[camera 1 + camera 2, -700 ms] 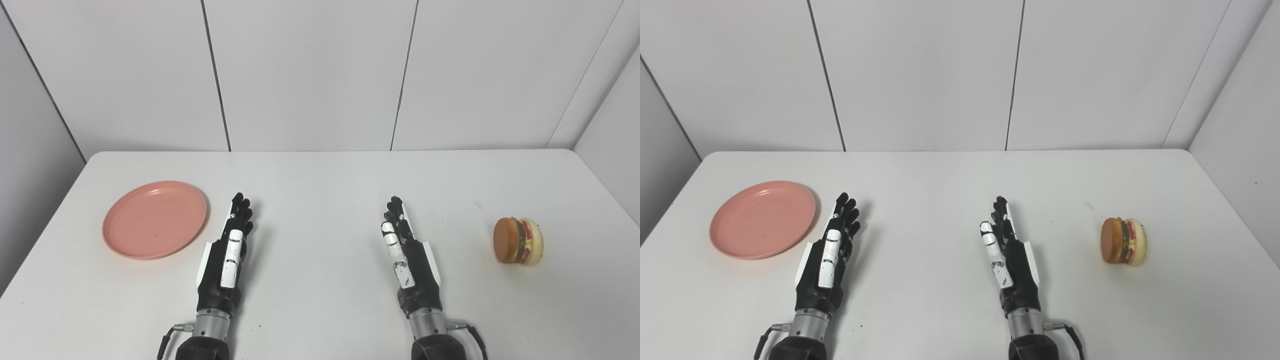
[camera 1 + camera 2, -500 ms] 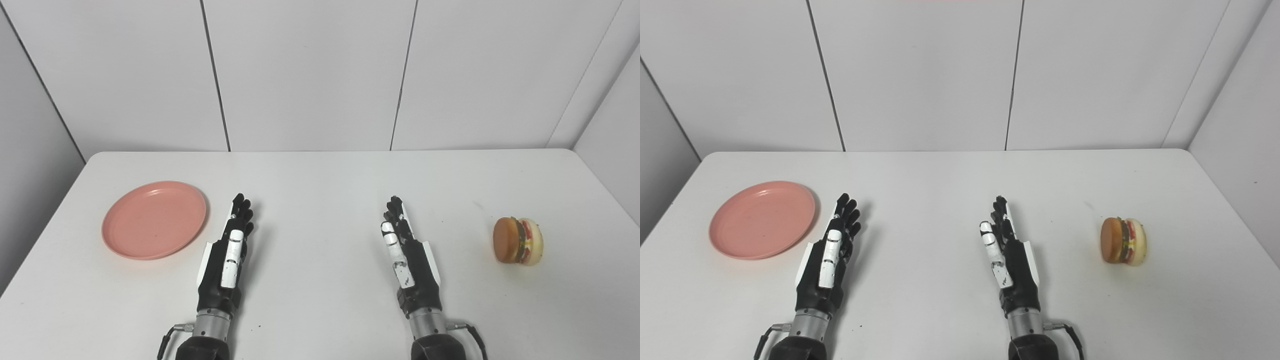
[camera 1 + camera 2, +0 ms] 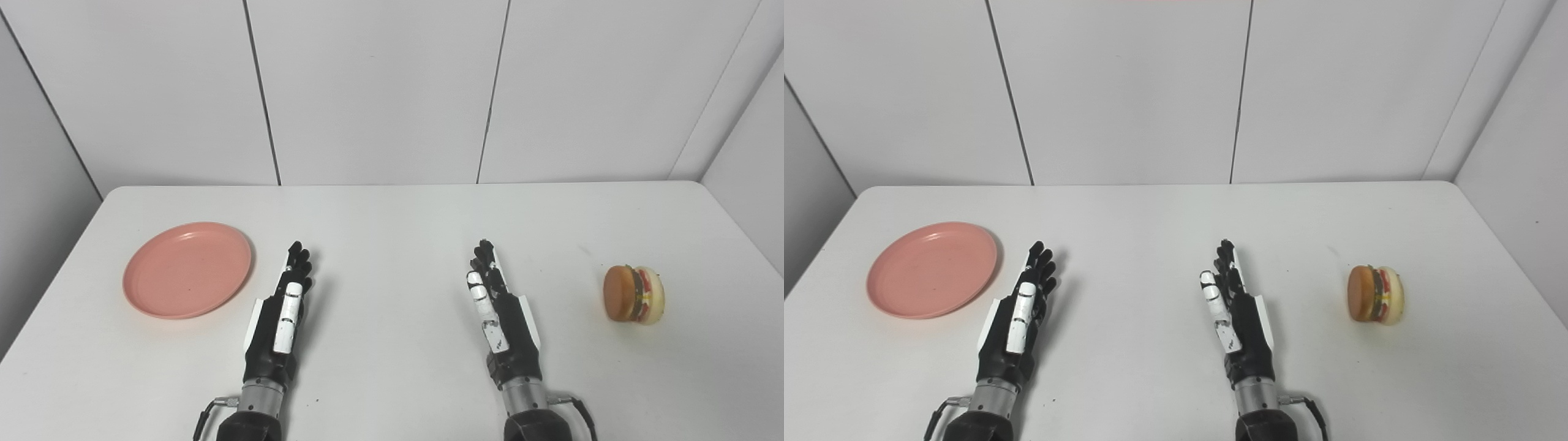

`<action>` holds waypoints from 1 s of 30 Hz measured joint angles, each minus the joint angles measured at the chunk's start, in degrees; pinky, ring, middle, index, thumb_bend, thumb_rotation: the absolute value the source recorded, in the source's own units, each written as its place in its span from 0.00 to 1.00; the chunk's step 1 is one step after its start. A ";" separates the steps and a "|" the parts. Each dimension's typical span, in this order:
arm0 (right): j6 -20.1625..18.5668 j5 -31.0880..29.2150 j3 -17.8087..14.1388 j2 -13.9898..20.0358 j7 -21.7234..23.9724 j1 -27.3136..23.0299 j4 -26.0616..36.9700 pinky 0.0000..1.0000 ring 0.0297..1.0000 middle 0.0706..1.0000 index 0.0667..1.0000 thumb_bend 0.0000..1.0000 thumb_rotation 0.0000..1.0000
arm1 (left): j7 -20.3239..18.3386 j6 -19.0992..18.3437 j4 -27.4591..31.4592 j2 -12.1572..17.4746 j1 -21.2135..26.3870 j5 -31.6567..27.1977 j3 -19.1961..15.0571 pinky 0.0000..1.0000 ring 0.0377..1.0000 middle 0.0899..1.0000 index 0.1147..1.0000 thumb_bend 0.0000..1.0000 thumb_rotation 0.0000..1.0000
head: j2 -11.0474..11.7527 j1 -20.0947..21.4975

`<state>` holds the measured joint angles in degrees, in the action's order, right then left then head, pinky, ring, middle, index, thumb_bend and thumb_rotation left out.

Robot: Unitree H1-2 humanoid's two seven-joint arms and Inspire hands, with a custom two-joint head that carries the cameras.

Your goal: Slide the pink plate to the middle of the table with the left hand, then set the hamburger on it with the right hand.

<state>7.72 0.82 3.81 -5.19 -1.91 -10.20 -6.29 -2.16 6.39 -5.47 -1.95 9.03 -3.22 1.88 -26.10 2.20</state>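
Pink plate (image 3: 187, 270) flat at the left side of the white tabletop (image 3: 392, 220), empty. Hamburger (image 3: 634, 294) tipped on its edge far right. Left robot hand (image 3: 279, 321) just beside the plate, fingers stretched out, holding nothing. Right robot hand (image 3: 501, 315) likewise extended and empty, well apart from the hamburger.

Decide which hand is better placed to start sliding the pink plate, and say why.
Left. The left hand lies open beside the pink plate; the right hand is across the table.
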 measured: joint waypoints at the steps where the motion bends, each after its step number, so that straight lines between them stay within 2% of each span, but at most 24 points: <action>1: 0.00 -0.04 0.03 0.09 0.04 0.00 0.02 1.00 1.00 1.00 1.00 0.57 0.83 | 0.02 0.01 0.00 -0.04 0.00 0.09 0.03 1.00 1.00 1.00 1.00 0.52 1.00 | 0.35 -2.97; 8: 0.24 -2.73 -0.20 1.43 1.88 -0.02 0.24 1.00 1.00 1.00 1.00 0.53 0.84 | 0.76 -0.04 0.19 -0.94 -0.04 0.43 0.07 1.00 1.00 1.00 1.00 0.56 1.00 | 1.67 -9.48; 9: 0.89 -2.92 -0.26 1.94 2.31 -0.08 0.19 1.00 1.00 1.00 1.00 0.53 0.84 | 1.24 -0.03 0.26 -1.21 -0.06 0.78 0.07 1.00 1.00 1.00 1.00 0.56 1.00 | 1.67 -9.50; 12: 2.29 -3.83 -0.72 3.24 2.95 -0.60 -0.37 1.00 1.00 1.00 1.00 0.56 0.83 | 1.66 -0.04 0.77 -2.02 -0.25 0.90 0.06 1.00 1.00 1.00 1.00 0.58 1.00 | 2.11 -13.01; 19: 4.62 -5.03 -1.73 4.37 3.45 -1.45 -1.36 1.00 1.00 1.00 1.00 0.57 0.80 | 2.36 0.25 1.48 -2.96 -0.19 0.66 -0.89 1.00 1.00 1.00 1.00 0.64 1.00 | 2.29 -14.59; 24: 4.75 -6.07 -1.78 4.72 4.45 -1.73 -1.48 1.00 1.00 1.00 1.00 0.56 0.80 | 4.76 1.22 2.08 -3.08 -0.01 2.29 -2.52 0.99 0.97 0.98 0.97 0.61 1.00 | 2.02 -15.12; 30: 4.82 -6.42 -2.08 5.36 4.74 -1.93 -1.51 1.00 1.00 1.00 1.00 0.54 0.81 | 5.13 -2.66 7.81 -2.77 -0.56 -0.39 -4.91 1.00 0.97 0.96 0.96 0.62 1.00 | 1.76 -15.04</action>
<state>12.53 -5.60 1.73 0.17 2.83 -12.12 -7.79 2.97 3.73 2.33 -4.73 8.47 -3.61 -3.03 -24.34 -12.83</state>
